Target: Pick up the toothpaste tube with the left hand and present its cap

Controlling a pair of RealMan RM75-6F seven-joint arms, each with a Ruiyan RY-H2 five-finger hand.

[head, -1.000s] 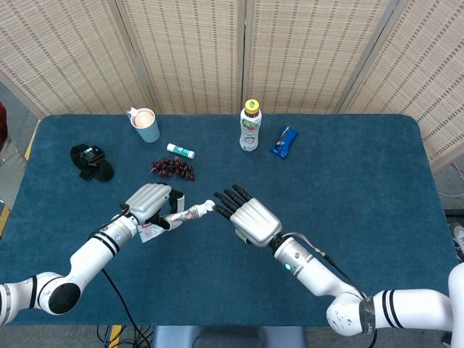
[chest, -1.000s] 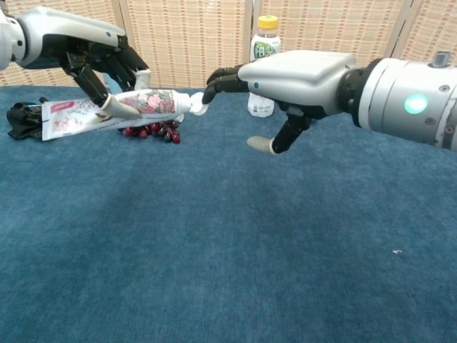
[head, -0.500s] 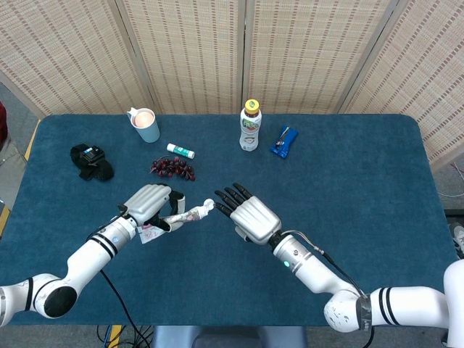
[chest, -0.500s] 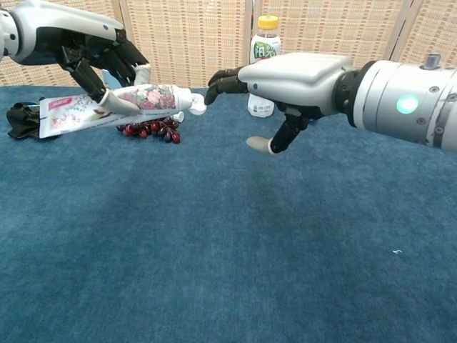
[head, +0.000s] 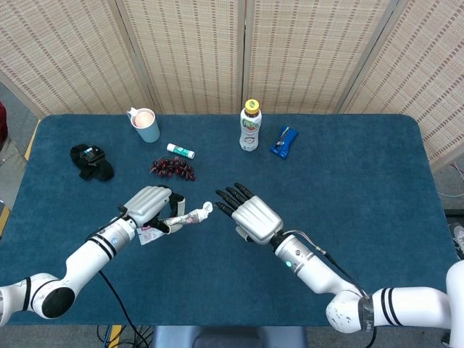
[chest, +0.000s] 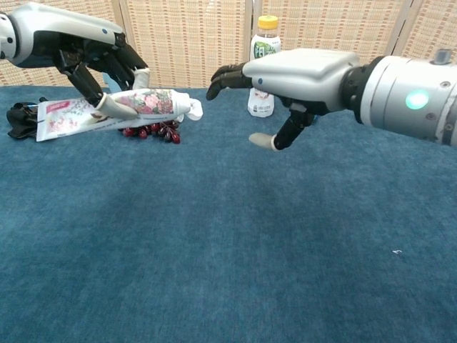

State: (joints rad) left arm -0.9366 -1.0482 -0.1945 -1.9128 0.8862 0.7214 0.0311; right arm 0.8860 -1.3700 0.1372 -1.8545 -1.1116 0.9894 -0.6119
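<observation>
My left hand grips the toothpaste tube around its middle and holds it above the table, roughly level. The white cap points right, toward my right hand. That hand is open, palm down, fingers stretched out toward the cap, its fingertips a short gap above and to the right of the cap, not touching it. The tube's flat crimped end sticks out to the left.
On the blue table behind the hands lie a bunch of dark red grapes, a small white-and-green tube, a cup, a drink bottle, a blue packet and a black strap.
My right hand has moved slightly and drawn its fingertips off the cap. The left hand has shifted the tube a little left.
</observation>
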